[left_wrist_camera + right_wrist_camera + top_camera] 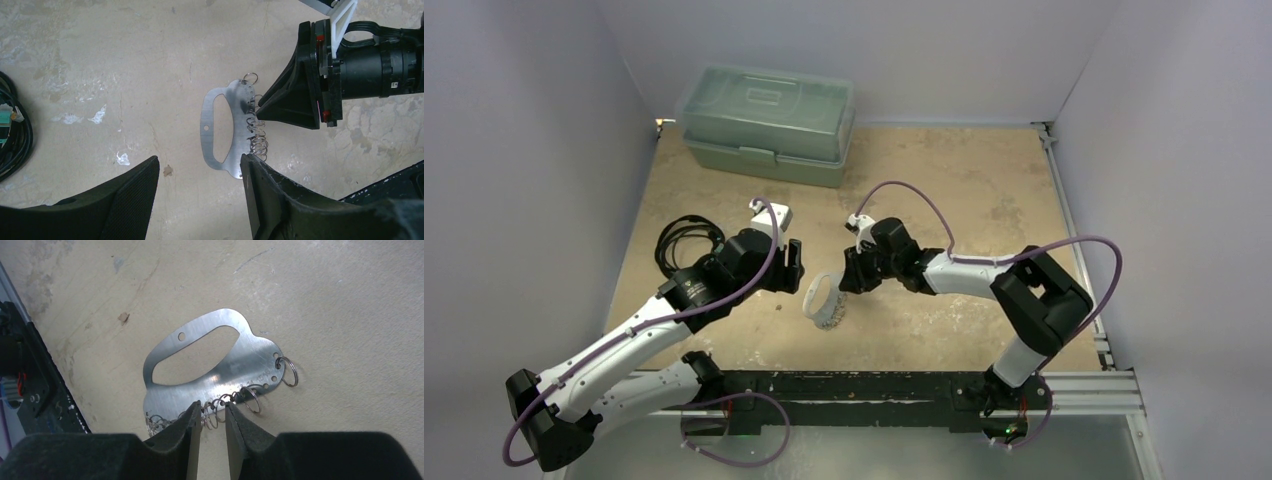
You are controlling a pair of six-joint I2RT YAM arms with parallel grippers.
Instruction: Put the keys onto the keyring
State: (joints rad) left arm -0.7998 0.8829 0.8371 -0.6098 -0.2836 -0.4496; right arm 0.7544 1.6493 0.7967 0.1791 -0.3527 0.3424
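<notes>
Though the keyring is plainly the thing being worked on, I can pick out no keys anywhere, so the step in hand looks to me like getting hold of the ring holder first. In the overhead view, the flat silvery metal keyring with an oval cut-out (821,300) lies on the mottled tan table (964,200) at centre frame. It is just below the right end effector (849,283), and the left end effector (789,265) is a little way off to its left. A pale green plastic toolbox (769,120) sits at the top and a coiled black cable (686,240) at the left, both well apart from the work.

In the left wrist view, the left end effector (198,162) stands spread wide along the bottom edge with nothing gripped. The keyring (210,125) lies just above it. The right end effector (260,107) shows at the upper right, its tip at the row of small wire rings (257,140) on the plate's right edge.

In the right wrist view, the right end effector (212,410) has its fingers drawn nearly together at bottom centre, leaving a slim slit. One or two of the wire rings (252,397) run into that slit, but I cannot tell whether they are truly pinched. The keyring (240,352) lies flat just beyond. To do this well, I'd want a firm bite on a single ring rather than a bunch. The plate should lie flat on the table, and the left arm should wait aside until a key is found.
</notes>
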